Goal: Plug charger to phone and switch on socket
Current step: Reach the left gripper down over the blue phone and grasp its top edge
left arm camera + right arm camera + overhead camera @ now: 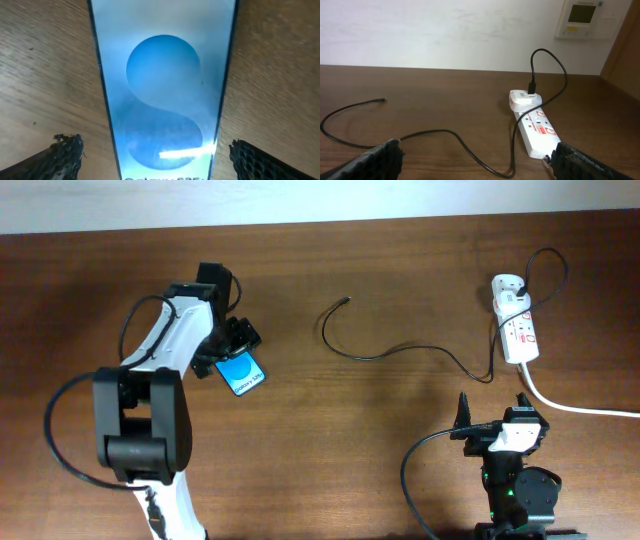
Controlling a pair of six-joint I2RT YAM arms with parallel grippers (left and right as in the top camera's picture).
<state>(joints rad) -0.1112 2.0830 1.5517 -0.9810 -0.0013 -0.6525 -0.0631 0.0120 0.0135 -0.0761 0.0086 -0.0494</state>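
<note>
**Phone.** The phone lies flat on the table at left of centre in the overhead view. It is a slim rectangle with a thin black edge and a glossy bright blue screen bearing a darker blue circle. In the left wrist view, dark lettering is cut off by the bottom edge; "Galaxy S25" is partly legible.

**Left gripper.** The left gripper is spread, with one black, rough-textured finger on each side of the phone and neither clamping it.

**Charger.** The charger is a thin black cable lying in loose curves across the middle of the table. Its small connector tip rests free on the wood. The other end loops into a white adapter.

**Socket.** The socket, an elongated white plastic strip with red labels, lies at upper right in the overhead view. The adapter sits in its far end. The label writing is too small to read. A thick white cord exits toward the right edge.

**Right gripper.** The right gripper is spread wide with nothing between its fingers, at lower right.

**Surface.** The table is dark brown wood grain.
</note>
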